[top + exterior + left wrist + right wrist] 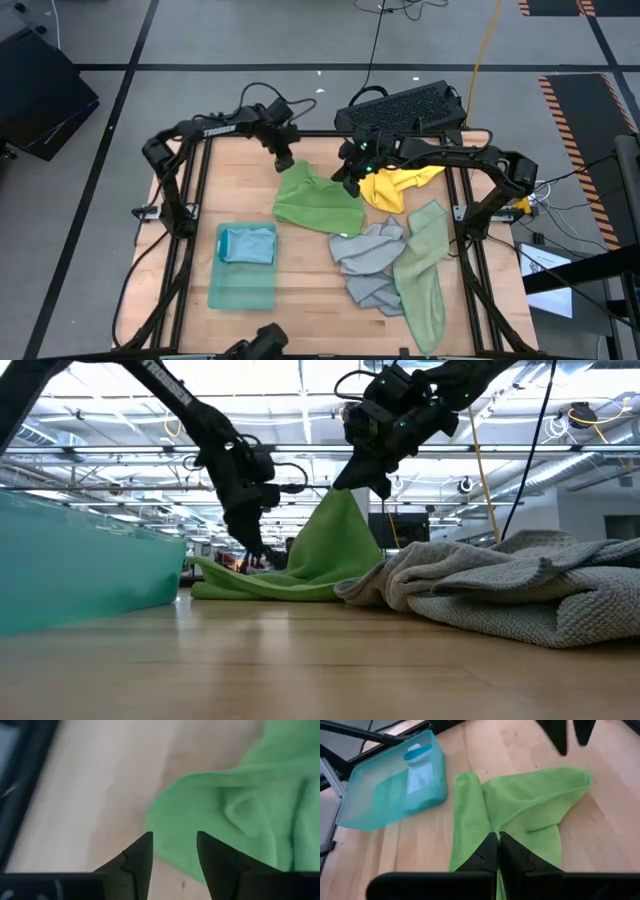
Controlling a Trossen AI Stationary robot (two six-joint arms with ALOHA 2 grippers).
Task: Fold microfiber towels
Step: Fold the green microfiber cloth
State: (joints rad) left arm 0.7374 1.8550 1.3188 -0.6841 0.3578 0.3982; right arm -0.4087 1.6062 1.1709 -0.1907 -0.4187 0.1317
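Bright green towel (312,200) (peaked) rises to pinching right gripper (352,180); left gripper (284,160) gapes.

A bright green towel (312,200) is seen mid-table, one corner pulled up into a peak. A yellow towel (397,186) is bunched beside it; grey (368,258) and pale sage (425,270) towels (crumpled, overlapping) are heaped nearer the front.

I count five towels around the teal bin (243,291): one light blue towel (248,244) inside it, and to its right one bright green towel (312,201), one yellow towel (392,187), one grey towel (368,262), one sage towel (423,272).
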